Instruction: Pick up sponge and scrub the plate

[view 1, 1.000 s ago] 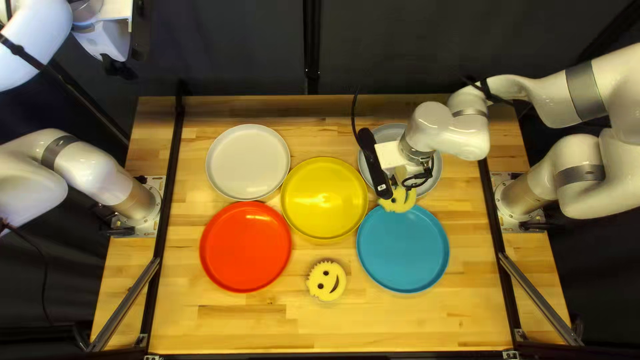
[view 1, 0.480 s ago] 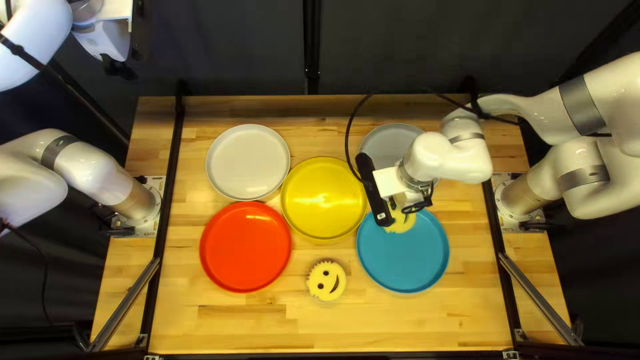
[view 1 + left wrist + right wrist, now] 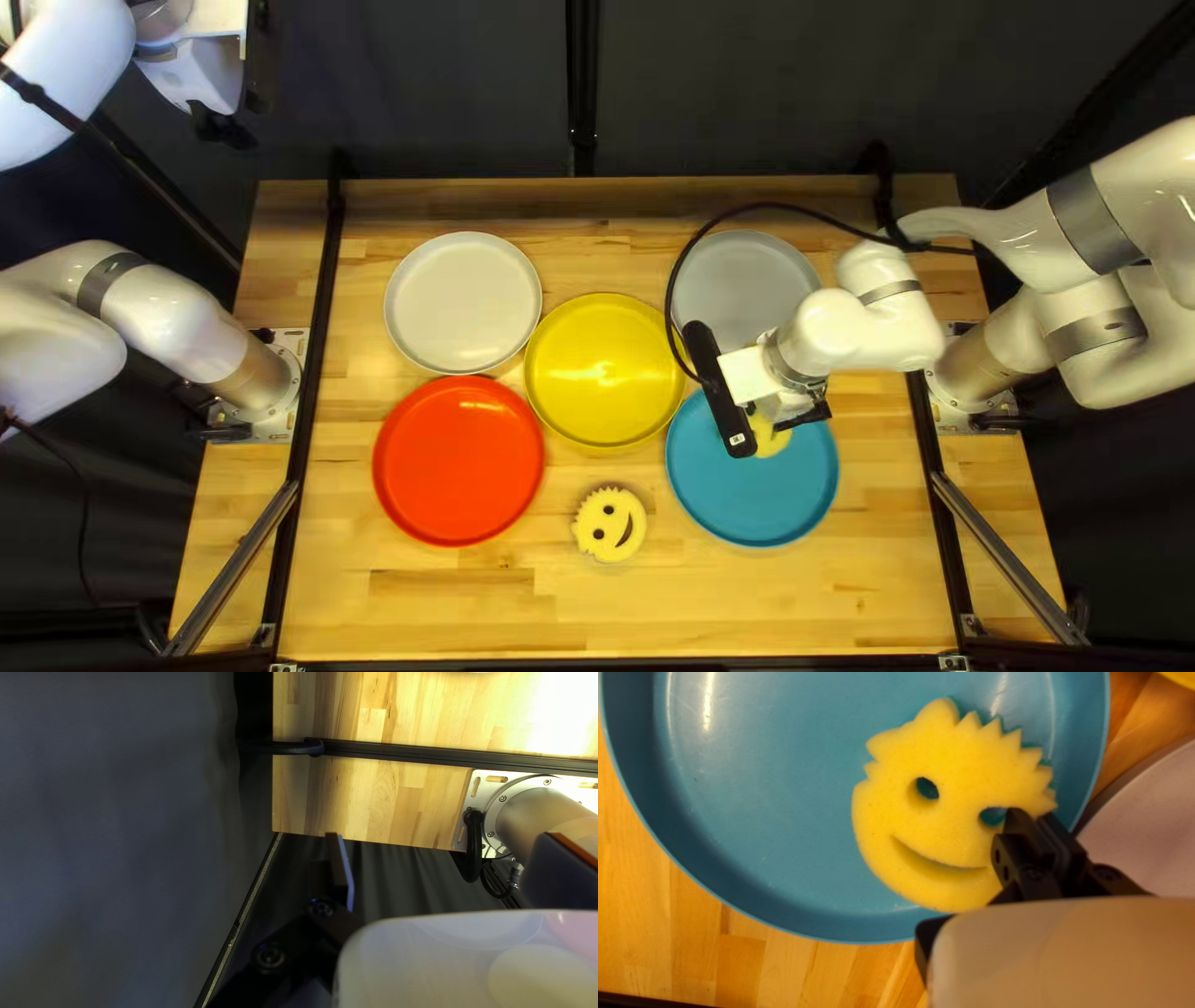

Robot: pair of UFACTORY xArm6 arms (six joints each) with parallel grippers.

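At the right of the top left view, my right gripper point(image 3: 774, 416) is over the blue plate point(image 3: 747, 504), its fingertips hidden by the arm. Part of a yellow smiling sponge point(image 3: 772, 439) shows beside it. In the right wrist view my right gripper point(image 3: 1033, 821) pinches the sponge point(image 3: 946, 759) at its side, one finger at an eye hole. The sponge is over the blue plate point(image 3: 753, 796); whether it touches is unclear. Beyond the table's far left corner hangs my raised left gripper point(image 3: 220, 125). In its wrist view the left gripper point(image 3: 448, 865) has widely separated fingers, nothing between them.
A second smiling sponge point(image 3: 610, 524) lies near the front. Red point(image 3: 458, 461), yellow point(image 3: 605, 371), white point(image 3: 463, 303) and grey point(image 3: 743, 284) plates stand around the blue one. A black cable point(image 3: 778, 207) loops over the grey plate from the right arm.
My right gripper has carried the sponge nearer the front, from between the grey and blue plates to over the blue one. More of the grey plate shows. My left arm has stayed still.
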